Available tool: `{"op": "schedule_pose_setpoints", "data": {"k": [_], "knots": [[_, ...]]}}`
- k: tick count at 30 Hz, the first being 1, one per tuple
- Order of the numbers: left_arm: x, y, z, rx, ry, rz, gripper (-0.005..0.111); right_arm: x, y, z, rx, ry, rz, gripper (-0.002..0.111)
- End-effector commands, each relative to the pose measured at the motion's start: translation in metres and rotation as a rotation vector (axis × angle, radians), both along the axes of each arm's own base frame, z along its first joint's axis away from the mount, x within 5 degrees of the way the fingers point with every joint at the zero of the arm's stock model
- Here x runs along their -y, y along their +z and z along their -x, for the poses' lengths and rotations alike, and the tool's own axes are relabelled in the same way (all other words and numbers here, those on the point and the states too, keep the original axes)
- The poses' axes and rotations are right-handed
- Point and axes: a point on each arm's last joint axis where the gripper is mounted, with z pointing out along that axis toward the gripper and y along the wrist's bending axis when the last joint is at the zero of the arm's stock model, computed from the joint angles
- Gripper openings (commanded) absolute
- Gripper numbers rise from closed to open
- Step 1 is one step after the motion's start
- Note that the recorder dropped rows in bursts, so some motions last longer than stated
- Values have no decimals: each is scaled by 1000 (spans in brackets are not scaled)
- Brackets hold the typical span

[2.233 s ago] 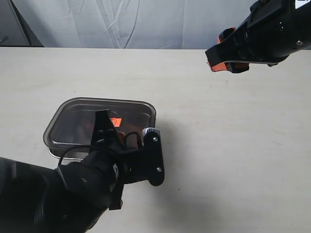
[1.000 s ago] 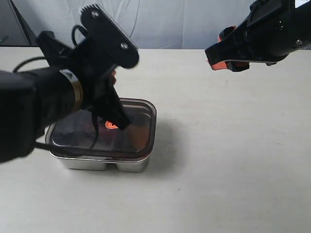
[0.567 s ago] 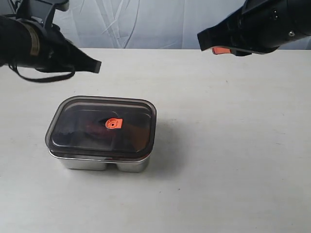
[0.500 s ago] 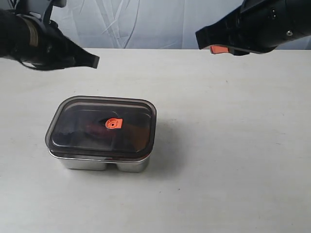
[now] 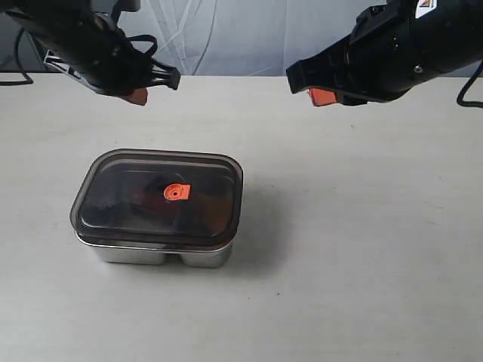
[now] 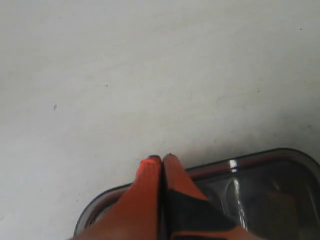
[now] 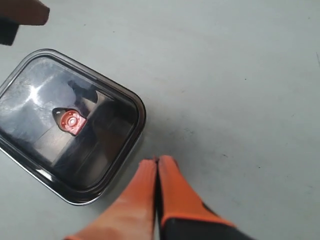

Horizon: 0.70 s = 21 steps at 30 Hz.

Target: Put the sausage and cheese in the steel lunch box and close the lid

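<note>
The steel lunch box [image 5: 151, 255] stands left of centre on the table with the dark smoky lid [image 5: 128, 197] seated flat on it; the orange valve tab [image 5: 176, 192] shows at the lid's centre. The lid [image 7: 40, 120] also appears in the right wrist view, and its edge [image 6: 250, 165] in the left wrist view. Sausage and cheese are hidden under the lid; only dim reddish shapes show through. My left gripper [image 5: 137, 96] hovers above and behind the box, shut and empty [image 6: 161, 158]. My right gripper [image 5: 323, 96] hangs high at the right, shut and empty [image 7: 157, 160].
The pale table [image 5: 362, 249] stretches around the box. A grey cloth backdrop [image 5: 226, 38] hangs behind the far edge. A black cable [image 5: 11, 79] trails at the far left.
The left arm lifted off the closed lid and swung up and back to the far left. The right gripper drifted slightly left and down. The box and lid stayed put.
</note>
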Motion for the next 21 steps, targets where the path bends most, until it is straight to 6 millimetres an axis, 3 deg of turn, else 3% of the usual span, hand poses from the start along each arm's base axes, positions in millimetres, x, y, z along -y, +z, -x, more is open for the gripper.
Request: {"op": "schedule_pose_setpoints", "data": {"k": [1,9,21], "knots": [[5,-11,-20,-43,5,1,0,1,-1,0,-16,-2,1,0],[10,-38,-46,-135,1,-38,0,2,-3,3,-47,6,16,0],[7,-70,-51,-263,-9,-129,0,2,-3,3,-45,6,20,0]]}}
